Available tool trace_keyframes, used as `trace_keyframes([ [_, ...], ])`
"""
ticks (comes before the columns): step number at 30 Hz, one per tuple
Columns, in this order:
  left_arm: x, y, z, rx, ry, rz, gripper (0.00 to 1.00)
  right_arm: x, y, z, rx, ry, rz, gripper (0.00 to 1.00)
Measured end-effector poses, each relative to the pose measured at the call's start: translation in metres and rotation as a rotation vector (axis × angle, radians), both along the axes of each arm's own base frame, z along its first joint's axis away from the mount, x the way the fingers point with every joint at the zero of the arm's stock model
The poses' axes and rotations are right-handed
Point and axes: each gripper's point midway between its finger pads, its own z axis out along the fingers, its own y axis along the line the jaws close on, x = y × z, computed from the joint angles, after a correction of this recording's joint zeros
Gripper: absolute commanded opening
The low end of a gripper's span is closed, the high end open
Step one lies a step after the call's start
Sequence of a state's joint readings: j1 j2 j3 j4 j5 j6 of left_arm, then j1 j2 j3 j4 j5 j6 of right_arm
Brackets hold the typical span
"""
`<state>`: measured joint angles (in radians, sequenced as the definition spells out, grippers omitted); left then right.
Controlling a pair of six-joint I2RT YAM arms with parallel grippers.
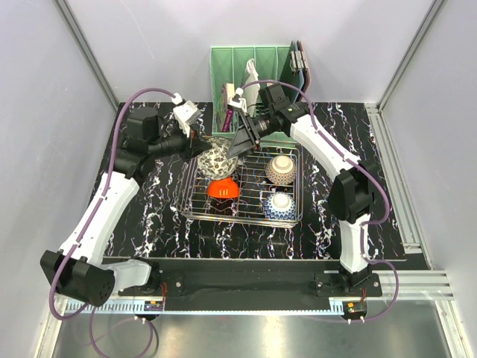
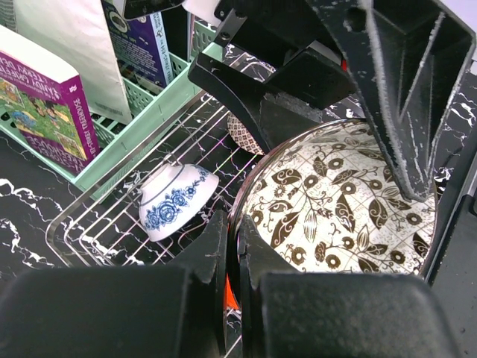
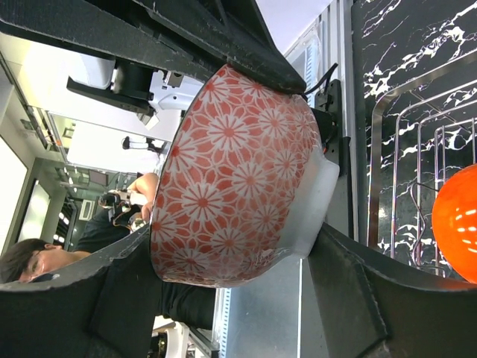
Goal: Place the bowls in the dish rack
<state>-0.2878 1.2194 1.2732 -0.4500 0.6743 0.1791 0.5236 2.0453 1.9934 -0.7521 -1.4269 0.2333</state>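
A bowl (image 1: 215,158), pink-red flowered outside (image 3: 238,171) and brown-leaf patterned inside (image 2: 335,201), hangs on edge over the far left corner of the dish rack (image 1: 246,218). My left gripper (image 2: 237,246) is shut on its rim. My right gripper (image 3: 238,242) is still open, closing on it from mouth and foot, one finger across the inside and the other by the foot. In the rack lie an orange-red bowl (image 1: 222,190), a cream lattice bowl (image 1: 280,169) and a blue dotted bowl (image 1: 279,204). The left wrist view shows a white-blue bowl (image 2: 173,200) upside down on the wires.
A green slotted organizer (image 1: 253,67) with books stands right behind the rack, close to both wrists. The rack's chrome rim (image 3: 387,127) and the black marbled mat (image 1: 149,201) lie below the held bowl.
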Motion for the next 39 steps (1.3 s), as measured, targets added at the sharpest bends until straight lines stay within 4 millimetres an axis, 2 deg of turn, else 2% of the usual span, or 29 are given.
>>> trace_keyframes([
  [4, 0.001, 0.001, -0.001, -0.003, 0.000, 0.009, 0.00, 0.001, 0.001, 0.000, -0.001, 0.001, -0.002, 0.60],
  [7, 0.002, 0.001, 0.001, -0.004, -0.008, 0.015, 0.00, 0.002, 0.001, 0.001, 0.001, -0.003, -0.002, 0.41],
  [8, 0.002, 0.001, 0.002, -0.005, -0.008, 0.017, 0.00, 0.002, 0.001, 0.002, 0.002, -0.003, -0.002, 0.26],
  [9, 0.002, 0.001, 0.002, -0.005, -0.009, 0.018, 0.00, 0.002, 0.001, 0.002, 0.002, -0.005, -0.002, 0.18],
  [12, 0.002, 0.002, 0.002, -0.006, -0.011, 0.020, 0.00, 0.002, 0.001, 0.002, 0.003, -0.006, -0.002, 0.00],
  [13, 0.002, 0.002, 0.002, -0.005, -0.010, 0.021, 0.16, 0.003, 0.001, 0.002, 0.002, -0.006, -0.002, 0.00],
  [15, 0.003, 0.002, 0.002, -0.004, -0.012, 0.023, 0.42, 0.003, 0.001, 0.002, 0.002, -0.005, -0.002, 0.00],
  [16, 0.003, 0.002, 0.003, -0.005, -0.014, 0.025, 0.51, 0.002, 0.001, 0.003, 0.003, -0.004, -0.001, 0.00],
  [17, 0.004, 0.002, 0.003, -0.005, -0.019, 0.029, 0.67, 0.002, 0.001, 0.003, 0.004, -0.003, 0.000, 0.00],
  [19, 0.005, 0.002, 0.003, -0.007, -0.016, 0.039, 0.82, 0.001, 0.001, 0.004, 0.007, -0.001, 0.005, 0.00],
  [20, 0.006, 0.003, 0.002, -0.005, -0.018, 0.041, 0.94, 0.001, 0.001, 0.004, 0.008, -0.001, 0.005, 0.00],
  [22, 0.006, 0.003, 0.002, -0.002, -0.021, 0.045, 0.99, 0.001, 0.001, 0.004, 0.008, -0.001, 0.006, 0.00],
  [28, 0.007, 0.008, 0.005, 0.005, -0.034, 0.076, 0.99, 0.003, 0.002, -0.006, -0.016, -0.002, -0.012, 0.00],
  [34, 0.013, 0.029, 0.014, 0.029, -0.080, 0.168, 0.99, 0.021, -0.002, -0.050, -0.183, -0.057, -0.140, 0.00],
  [36, 0.018, 0.040, 0.015, 0.037, -0.088, 0.207, 0.99, 0.029, -0.010, -0.063, -0.263, -0.126, -0.193, 0.00],
  [39, 0.025, 0.058, 0.011, 0.054, -0.073, 0.263, 0.99, 0.036, -0.027, -0.074, -0.365, -0.244, -0.260, 0.00],
])
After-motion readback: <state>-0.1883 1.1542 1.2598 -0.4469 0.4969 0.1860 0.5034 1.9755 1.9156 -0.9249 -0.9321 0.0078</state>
